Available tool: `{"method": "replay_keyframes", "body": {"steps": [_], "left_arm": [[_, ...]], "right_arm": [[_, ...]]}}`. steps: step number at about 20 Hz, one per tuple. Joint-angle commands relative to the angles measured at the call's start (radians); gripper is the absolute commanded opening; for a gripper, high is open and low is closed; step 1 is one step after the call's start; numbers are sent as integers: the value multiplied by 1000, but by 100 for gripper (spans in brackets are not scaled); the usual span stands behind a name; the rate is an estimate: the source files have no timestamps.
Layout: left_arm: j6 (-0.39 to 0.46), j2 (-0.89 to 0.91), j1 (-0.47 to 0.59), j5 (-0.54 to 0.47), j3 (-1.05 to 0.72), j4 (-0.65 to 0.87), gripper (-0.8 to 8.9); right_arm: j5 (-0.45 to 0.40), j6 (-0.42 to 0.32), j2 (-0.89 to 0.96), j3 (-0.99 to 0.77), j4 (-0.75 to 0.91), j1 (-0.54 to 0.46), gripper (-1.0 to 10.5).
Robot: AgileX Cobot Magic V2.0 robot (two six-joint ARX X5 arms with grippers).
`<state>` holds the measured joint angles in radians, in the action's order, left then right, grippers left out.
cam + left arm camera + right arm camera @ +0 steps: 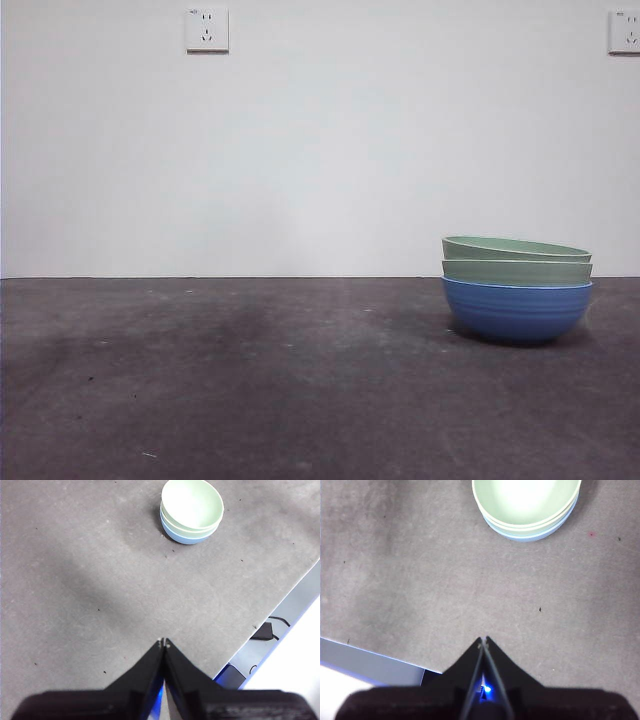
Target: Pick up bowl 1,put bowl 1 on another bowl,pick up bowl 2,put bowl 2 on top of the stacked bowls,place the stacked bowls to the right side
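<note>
Stack: blue bowl (516,312) with faint horizontal ribs, 2 pale green bowls (517,259) with light rims; counter (250,380) mottled dark grey, wall (320,150) white.

1 blue bowl (517,312), 2 green bowls (516,249), prob. nested.

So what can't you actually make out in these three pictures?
- Stacked bowls: the front view hides their insides, level camera. Only the top green bowl's inside shows from above.
- Blue bowl: the right wrist view cuts the stack at the picture's edge; green bowls cover most of it.
- Arms: absent from the front view. The left claw and right claw show only their tips, shut and empty.
- Wall sockets: markings too small.
</note>
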<state>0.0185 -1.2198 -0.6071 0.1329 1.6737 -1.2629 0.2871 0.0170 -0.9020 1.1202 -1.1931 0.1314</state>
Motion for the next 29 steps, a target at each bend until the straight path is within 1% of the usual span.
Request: {"method": "replay_keyframes", "body": {"steps": [1, 8, 10, 11, 12, 14, 16, 19, 21, 23, 25, 26, 29], "left_arm": [[11, 0, 0, 0, 2, 19, -4], [12, 0, -1, 2, 2, 38, -4], [14, 10, 5, -13, 2, 51, -3], [37, 21, 15, -28, 2, 73, -3], [61, 38, 37, -34, 0, 121, -3], [133, 91, 100, -26, -14, 288, -4], [143, 172, 182, -19, -77, 493, -3], [143, 339, 324, 35, -307, 810, -3], [143, 475, 400, 27, -517, 991, -3], [144, 611, 461, 2, -734, 1135, -3], [143, 733, 509, -37, -931, 1234, -3], [143, 794, 531, -36, -1031, 1270, -3], [141, 925, 571, -36, -1248, 1315, -3]], "right_arm": [[-5, -8, -1, 1, 3, 1, 3], [-5, -8, -1, 1, 3, 1, 3], [-5, -8, -1, 1, 3, 1, 3], [-5, -8, -1, 1, 3, 1, 3], [-5, -8, -1, 1, 3, 1, 3], [-5, -8, -1, 1, 3, 1, 3], [-5, -8, -1, 1, 3, 1, 3], [-5, -8, -1, 1, 3, 1, 3], [-5, -8, -1, 1, 3, 1, 3], [-5, -8, -1, 1, 3, 1, 3], [-5, -8, -1, 1, 3, 1, 3], [-5, -8, -1, 1, 3, 1, 3], [-5, -8, -1, 1, 3, 1, 3]]}}
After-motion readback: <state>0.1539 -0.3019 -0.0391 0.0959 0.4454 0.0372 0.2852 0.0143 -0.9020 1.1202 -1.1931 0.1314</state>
